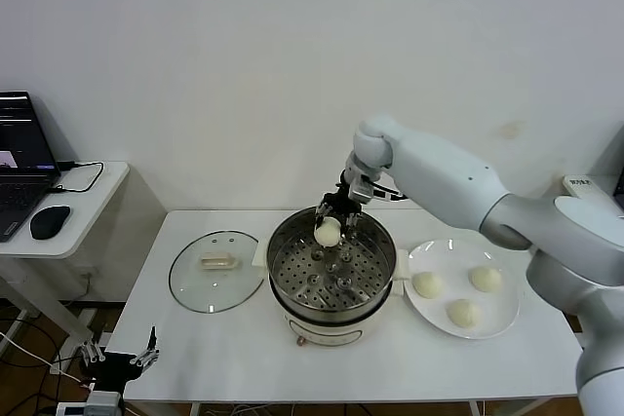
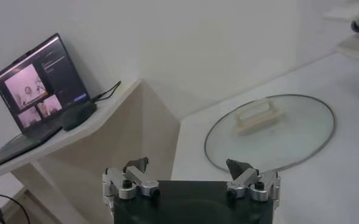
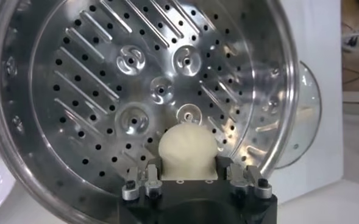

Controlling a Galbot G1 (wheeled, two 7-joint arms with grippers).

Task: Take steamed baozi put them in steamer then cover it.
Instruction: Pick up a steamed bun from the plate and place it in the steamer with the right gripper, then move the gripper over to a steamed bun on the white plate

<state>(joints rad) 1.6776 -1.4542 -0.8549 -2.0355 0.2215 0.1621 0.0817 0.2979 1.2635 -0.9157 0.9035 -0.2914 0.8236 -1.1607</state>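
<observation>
In my right gripper, black with silver fingers, sits a cream-white baozi against the shiny steel steamer, whose tray is patterned with rows of small dark holes and pressed slots. Its base is cream-white, like the three buns on the white plate. The clear glass cover has a cream handle.

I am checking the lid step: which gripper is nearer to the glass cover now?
Left. The left gripper hangs open off the table's front-left corner, just short of the glass cover. The right gripper holds a baozi over the steamer, beyond the cover.
</observation>
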